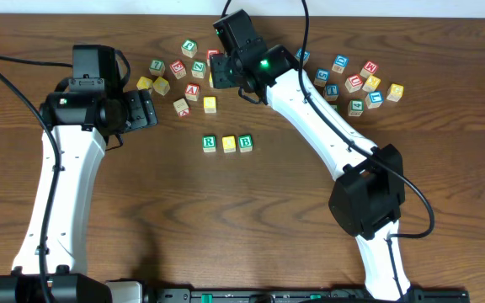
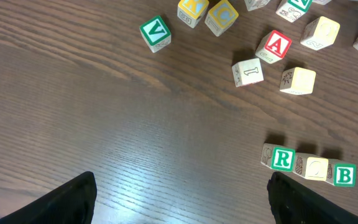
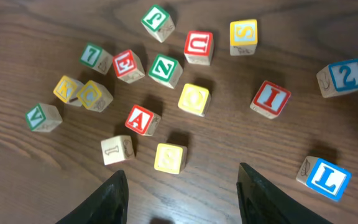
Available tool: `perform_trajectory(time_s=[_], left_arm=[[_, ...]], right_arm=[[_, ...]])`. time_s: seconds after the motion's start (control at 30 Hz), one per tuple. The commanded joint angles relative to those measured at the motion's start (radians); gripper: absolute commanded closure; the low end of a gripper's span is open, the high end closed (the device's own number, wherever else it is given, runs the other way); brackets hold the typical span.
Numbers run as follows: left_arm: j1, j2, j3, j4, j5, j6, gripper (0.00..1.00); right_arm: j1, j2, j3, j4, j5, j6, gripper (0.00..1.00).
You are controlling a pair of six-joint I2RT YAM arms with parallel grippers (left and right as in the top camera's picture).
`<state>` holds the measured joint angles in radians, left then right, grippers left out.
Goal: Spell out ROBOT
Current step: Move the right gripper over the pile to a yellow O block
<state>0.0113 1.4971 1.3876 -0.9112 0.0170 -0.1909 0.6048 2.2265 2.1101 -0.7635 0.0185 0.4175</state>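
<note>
Three blocks stand in a row mid-table: green R [image 1: 210, 144], yellow O [image 1: 229, 144] and green B [image 1: 245, 143]. The left wrist view shows them at lower right: R [image 2: 283, 158], O [image 2: 316, 167], B [image 2: 344, 175]. My left gripper [image 1: 146, 109] [image 2: 179, 202] is open and empty, left of the row. My right gripper [image 1: 221, 74] [image 3: 182, 199] is open and empty above the loose blocks. Just ahead of its fingers lie a yellow S block [image 3: 169, 157] and a yellow block with a round letter, O or Q [image 3: 194, 99].
Loose letter blocks lie at the back left of centre [image 1: 179, 71], among them a red A [image 3: 142, 119], a red I [image 3: 270, 98], a green Z [image 3: 165, 70] and a blue L [image 3: 328, 178]. A second cluster [image 1: 356, 82] lies at the back right.
</note>
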Motion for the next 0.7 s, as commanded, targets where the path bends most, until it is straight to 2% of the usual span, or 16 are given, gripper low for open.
perform_trajectory(time_s=[0.0,0.67], left_arm=[[0.002,0.007,0.015,-0.006,-0.001,-0.013,0.13],[0.003,0.007,0.015,-0.008,-0.002,-0.013,0.13]], right_arm=[[-0.029,-0.024,0.014,-0.038,-0.011,0.014,0.5],[-0.274,-0.114,0.031,-0.423,-0.01,-0.042,0.5]])
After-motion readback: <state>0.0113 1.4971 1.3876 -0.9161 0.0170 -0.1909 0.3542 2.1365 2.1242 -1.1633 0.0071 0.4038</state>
